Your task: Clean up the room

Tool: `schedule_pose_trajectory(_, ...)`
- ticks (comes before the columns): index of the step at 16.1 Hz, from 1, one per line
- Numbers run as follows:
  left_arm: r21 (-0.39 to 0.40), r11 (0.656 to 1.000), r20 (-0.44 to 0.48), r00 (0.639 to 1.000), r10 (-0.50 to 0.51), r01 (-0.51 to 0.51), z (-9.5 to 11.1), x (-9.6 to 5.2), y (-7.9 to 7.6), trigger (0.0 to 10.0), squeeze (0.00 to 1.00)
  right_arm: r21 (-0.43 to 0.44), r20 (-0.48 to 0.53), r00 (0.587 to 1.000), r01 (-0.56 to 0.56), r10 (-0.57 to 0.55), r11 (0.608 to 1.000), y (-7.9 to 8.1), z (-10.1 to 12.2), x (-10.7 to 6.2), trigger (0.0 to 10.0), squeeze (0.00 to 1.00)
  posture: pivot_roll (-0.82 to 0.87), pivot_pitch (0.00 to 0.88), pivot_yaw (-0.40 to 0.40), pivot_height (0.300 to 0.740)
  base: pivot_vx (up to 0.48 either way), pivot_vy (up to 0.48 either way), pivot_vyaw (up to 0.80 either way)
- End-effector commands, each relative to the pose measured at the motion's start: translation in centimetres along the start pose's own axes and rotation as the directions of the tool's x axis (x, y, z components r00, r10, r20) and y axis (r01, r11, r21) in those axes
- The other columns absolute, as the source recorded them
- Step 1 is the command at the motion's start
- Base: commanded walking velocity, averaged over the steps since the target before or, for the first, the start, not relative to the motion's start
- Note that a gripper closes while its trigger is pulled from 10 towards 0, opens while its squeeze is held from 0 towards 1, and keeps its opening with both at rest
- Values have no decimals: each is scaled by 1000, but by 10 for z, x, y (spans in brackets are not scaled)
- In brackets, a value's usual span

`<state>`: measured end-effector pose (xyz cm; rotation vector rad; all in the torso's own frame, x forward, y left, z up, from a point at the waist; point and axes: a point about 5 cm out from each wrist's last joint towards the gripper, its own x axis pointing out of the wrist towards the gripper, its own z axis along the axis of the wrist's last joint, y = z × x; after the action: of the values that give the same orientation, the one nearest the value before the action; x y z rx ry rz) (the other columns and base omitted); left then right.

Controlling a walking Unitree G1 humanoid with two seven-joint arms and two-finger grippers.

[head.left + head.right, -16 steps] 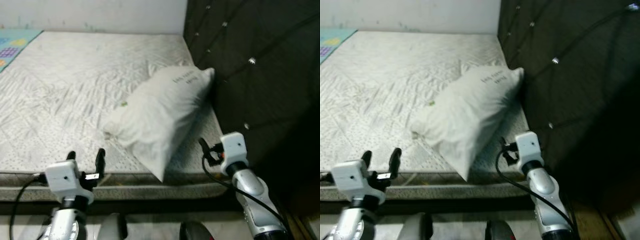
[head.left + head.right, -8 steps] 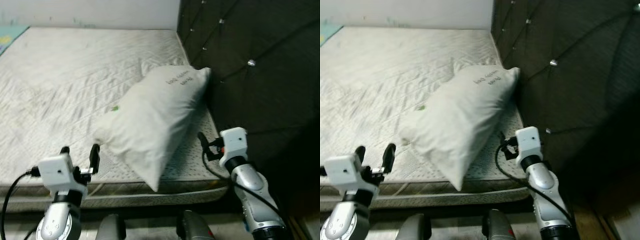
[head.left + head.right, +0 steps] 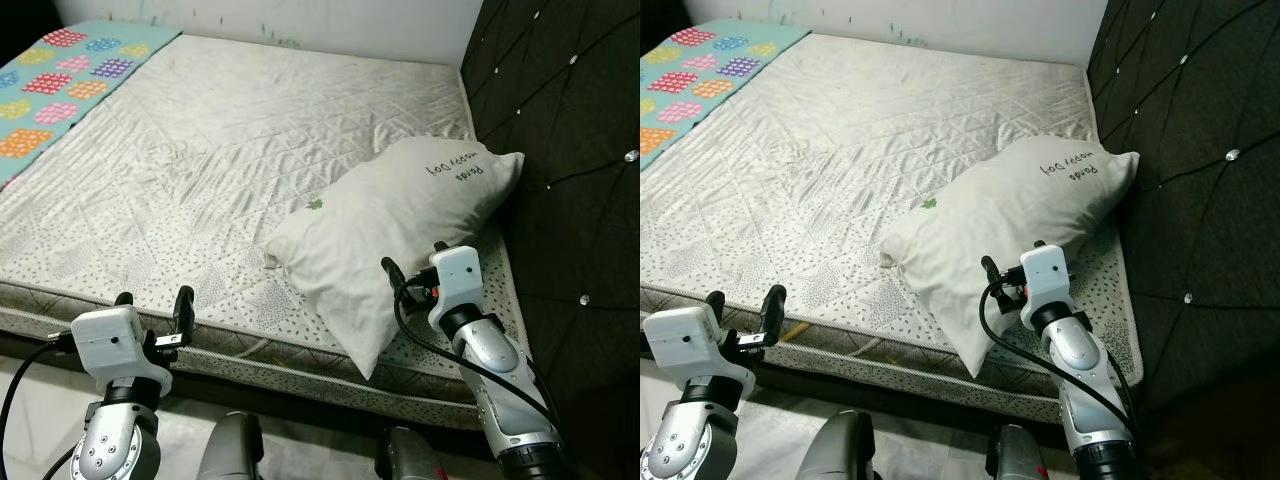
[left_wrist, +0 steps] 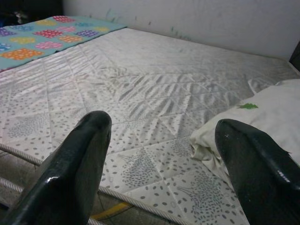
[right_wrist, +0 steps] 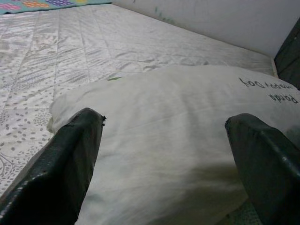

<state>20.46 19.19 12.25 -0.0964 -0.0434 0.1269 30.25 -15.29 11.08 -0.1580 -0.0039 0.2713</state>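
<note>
**Both hands spread at the near edge of the bed, pillow ahead of the right one**

A white pillow (image 3: 400, 240) lies on the bare quilted mattress (image 3: 200, 150) at the right side of the bed, its far end against the dark tufted headboard (image 3: 570, 130) and its near corner reaching toward the mattress's near edge. Dark lettering is printed close to its far end, and a small green mark sits on its upper face. The mattress cover is pale grey with stitched diamonds and a dotted pattern toward the near edge.

The right hand (image 3: 1010, 275) is raised over the near right part of the mattress, just beside the pillow's near end, its fingers (image 5: 65, 164) spread wide apart. In the right wrist view the pillow spans the gap between them; whether a finger touches the cloth cannot be told.

The left hand (image 3: 152, 305) is held at the near edge of the mattress, well to the left of the pillow, its two black fingers (image 4: 75, 159) apart with nothing between them. The left wrist view looks across the mattress to the pillow's near corner.

At the far left of the bed lies a teal blanket (image 3: 60, 85) with coloured patches. A pale wall (image 3: 300, 15) runs behind the bed.
</note>
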Motion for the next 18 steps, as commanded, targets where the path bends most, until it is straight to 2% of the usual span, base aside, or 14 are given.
schedule_pose_trajectory(1, 10, 1000, -10, 1000, -1, 1, -1, 0, 0, 10000, 0, 21, -11, 1000, -29, 29, 999, 3, -3, 1, 10000, 0, -36, 99, -41, 628, 0, 0, 0)
schedule_pose_trajectory(3, 8, 1000, -11, 1000, -5, 5, -1, 1, -1, 10000, 0, 19, -8, 998, -57, 57, 998, 7, -2, 1, 10000, 0, -33, 99, -43, 623, 0, 0, 0)
schedule_pose_trajectory(6, 5, 1000, -8, 1000, -15, 15, 0, 1, -1, 10000, 0, 24, 0, 997, -73, 73, 997, 8, -2, 1, 10000, 0, -34, 96, -39, 588, 0, 0, 0)
schedule_pose_trajectory(13, 2, 1000, 2, 1000, -31, 31, 1, 1, -2, 10000, 0, -14, -1, 991, -134, 134, 991, 13, -2, 1, 10000, 0, -35, 104, -36, 588, 246, 0, 0)
schedule_pose_trajectory(17, 5, 1000, -9, 1000, -27, 27, 0, 0, -2, 10000, 0, -14, -1, 990, -142, 142, 990, 14, -3, 1, 10000, 0, -34, 108, -36, 588, 206, 0, 791)
schedule_pose_trajectory(18, 6, 1000, -15, 1000, -20, 20, -1, 0, -1, 10000, 0, -8, -5, 990, -143, 143, 990, 15, -3, 1, 10000, 0, -33, 111, -34, 588, 0, 0, 0)
